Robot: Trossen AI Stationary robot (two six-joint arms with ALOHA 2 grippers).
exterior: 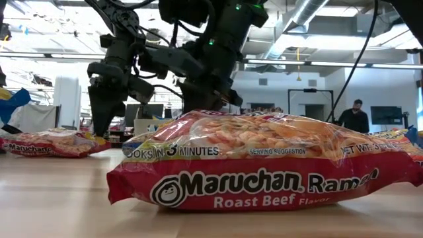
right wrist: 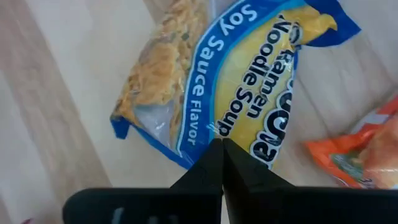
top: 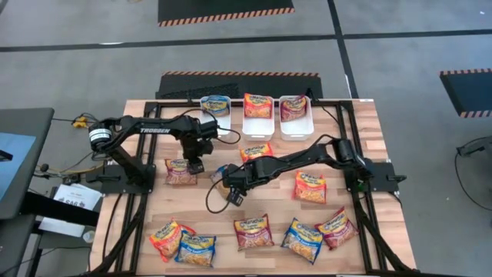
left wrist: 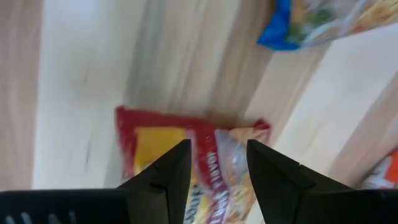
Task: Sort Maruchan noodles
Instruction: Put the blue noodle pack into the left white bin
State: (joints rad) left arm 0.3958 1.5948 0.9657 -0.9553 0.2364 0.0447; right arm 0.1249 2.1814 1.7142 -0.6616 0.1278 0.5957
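three packets sit in the far trays (top: 258, 128), nine wait on the desk (top: 346, 246). left pincer (top: 195, 165) open over a dark red packet (top: 180, 172); right pincer (top: 233, 198) closed, holding nothing, by a blue packet (top: 222, 174).

"Maruchan Ramen Roast Beef Flavor" on red packet (exterior: 264, 165); "Soy Sauce Flavor" on blue packet (right wrist: 236, 87).

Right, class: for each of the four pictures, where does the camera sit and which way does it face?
High: overhead, facing down; both arms, three white trays.
Low: tabletop height, facing the room; Roast Beef packet, both arms above.
Left wrist: faces down past the open left gripper at a dark red packet.
Right wrist: shut right gripper over the blue Soy Sauce packet, also seen from high.
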